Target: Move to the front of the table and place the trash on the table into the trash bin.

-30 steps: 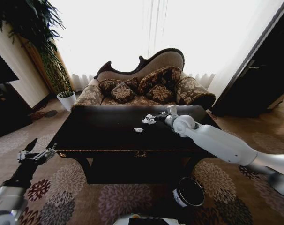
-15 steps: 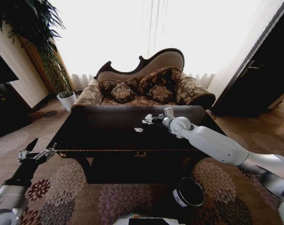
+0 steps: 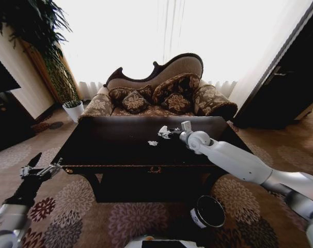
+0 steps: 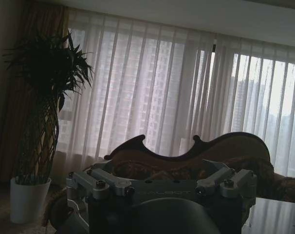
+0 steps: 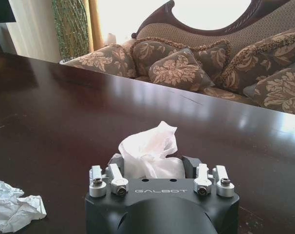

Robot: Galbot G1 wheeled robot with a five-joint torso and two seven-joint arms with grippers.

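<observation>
The right gripper [image 5: 152, 168], marked GALBOT, grasps a white paper wad [image 5: 148, 151] over the far table [image 3: 110, 147]; another wad [image 5: 13, 204] lies nearer. The left gripper [image 3: 40, 170] hangs left, open and empty.

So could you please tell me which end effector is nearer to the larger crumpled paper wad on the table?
The right. The right end effector is over the table with the paper wad between its fingers; the left end effector hangs off the table's left front corner.

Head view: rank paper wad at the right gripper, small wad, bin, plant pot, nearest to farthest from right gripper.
1. Paper wad, at the right gripper.
2. Small wad, mid-table.
3. Bin, on the floor at the table's front.
4. Plant pot, far left.
</observation>
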